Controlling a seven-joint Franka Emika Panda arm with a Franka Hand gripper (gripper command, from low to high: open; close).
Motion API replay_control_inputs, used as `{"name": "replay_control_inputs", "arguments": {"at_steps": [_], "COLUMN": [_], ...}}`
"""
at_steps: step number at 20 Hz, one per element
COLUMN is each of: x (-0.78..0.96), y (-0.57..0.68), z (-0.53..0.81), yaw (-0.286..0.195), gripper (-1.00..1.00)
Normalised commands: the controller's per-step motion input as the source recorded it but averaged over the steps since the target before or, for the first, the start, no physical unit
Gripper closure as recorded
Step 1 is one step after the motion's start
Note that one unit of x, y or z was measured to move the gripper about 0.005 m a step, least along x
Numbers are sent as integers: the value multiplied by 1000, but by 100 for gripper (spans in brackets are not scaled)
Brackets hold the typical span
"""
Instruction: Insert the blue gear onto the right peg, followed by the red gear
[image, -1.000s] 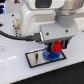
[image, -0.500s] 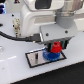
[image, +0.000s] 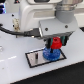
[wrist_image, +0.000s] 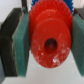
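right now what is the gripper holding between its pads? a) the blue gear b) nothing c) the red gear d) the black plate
c: in the wrist view the red gear sits clamped between the two pads of the gripper, and in the exterior view it hangs just above the blue gear, which already lies on the black plate.

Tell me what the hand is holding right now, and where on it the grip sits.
The hand holds the red gear, its pads pressing the toothed rim on opposite sides, above the blue gear.
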Motion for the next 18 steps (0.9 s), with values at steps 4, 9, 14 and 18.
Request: {"name": "replay_control_inputs", "arguments": {"at_steps": [4,9,14,18], "x": [180,210,247,259], "y": [-116,-103,-145,-11], "z": [-117,-147,-158,-107], "yaw": [0,0,0,0], "gripper": [100,100,100,100]}}
